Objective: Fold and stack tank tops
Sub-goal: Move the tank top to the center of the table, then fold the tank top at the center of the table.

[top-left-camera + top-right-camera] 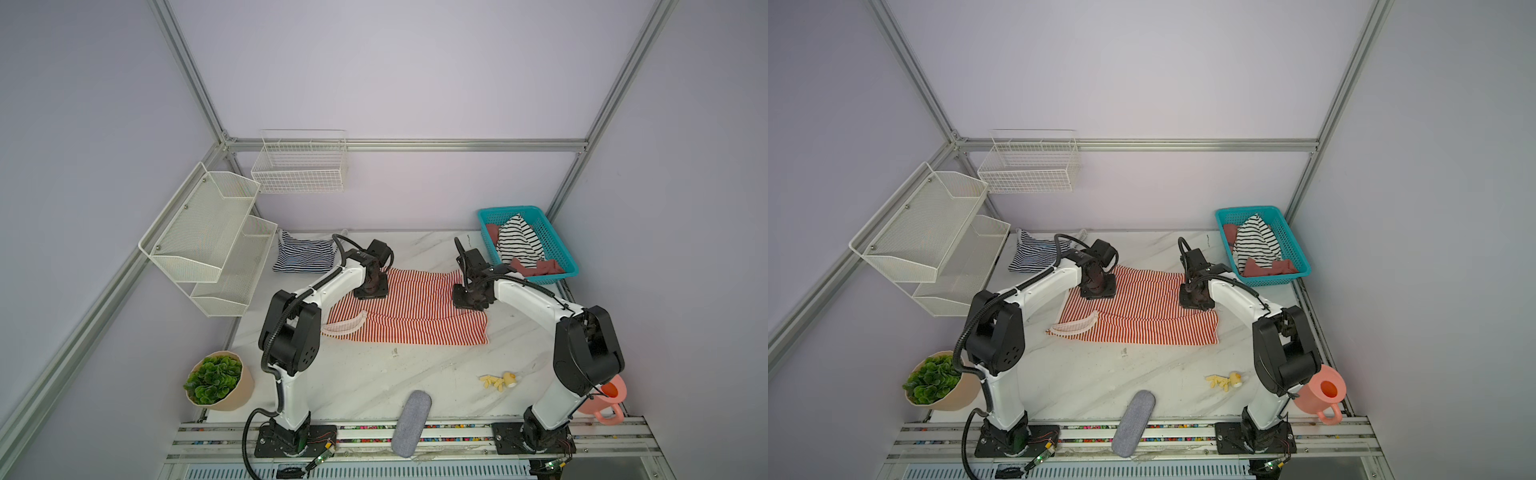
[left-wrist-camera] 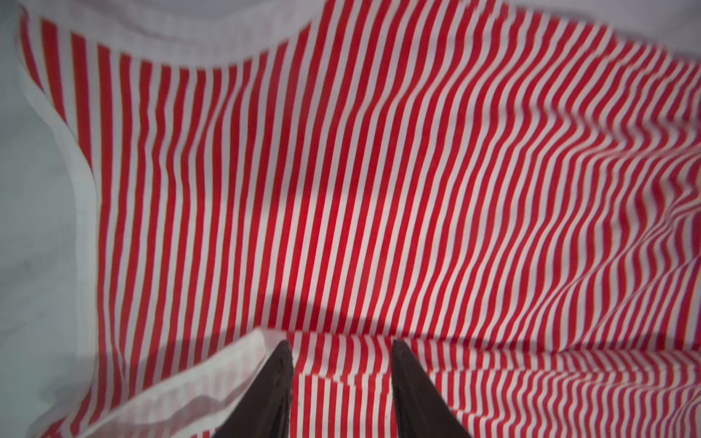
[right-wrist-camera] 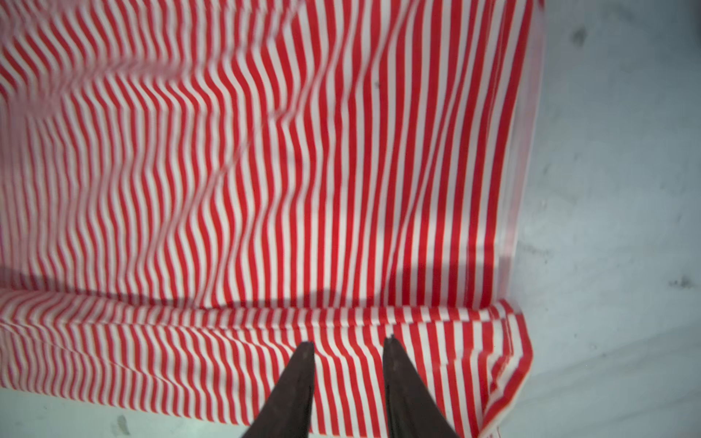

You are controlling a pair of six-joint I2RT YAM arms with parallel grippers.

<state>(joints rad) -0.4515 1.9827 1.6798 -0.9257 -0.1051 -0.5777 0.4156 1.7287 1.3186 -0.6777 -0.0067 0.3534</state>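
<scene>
- Red-and-white tank top [image 1: 407, 320] lies mid-table, long axis 9-to-3 o'clock.
- Left gripper [image 2: 341, 343], right gripper [image 3: 349, 341]: jaws apart, over its folded 6 o'clock side, one per end.
- Navy tank top [image 1: 305, 255] at 11 o'clock; left gripper nearer.

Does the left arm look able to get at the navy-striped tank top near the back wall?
Probably yes. The navy-striped tank top lies just beyond the left gripper, whose jaws stand open over the red-striped tank top; nothing stands between them.
</scene>
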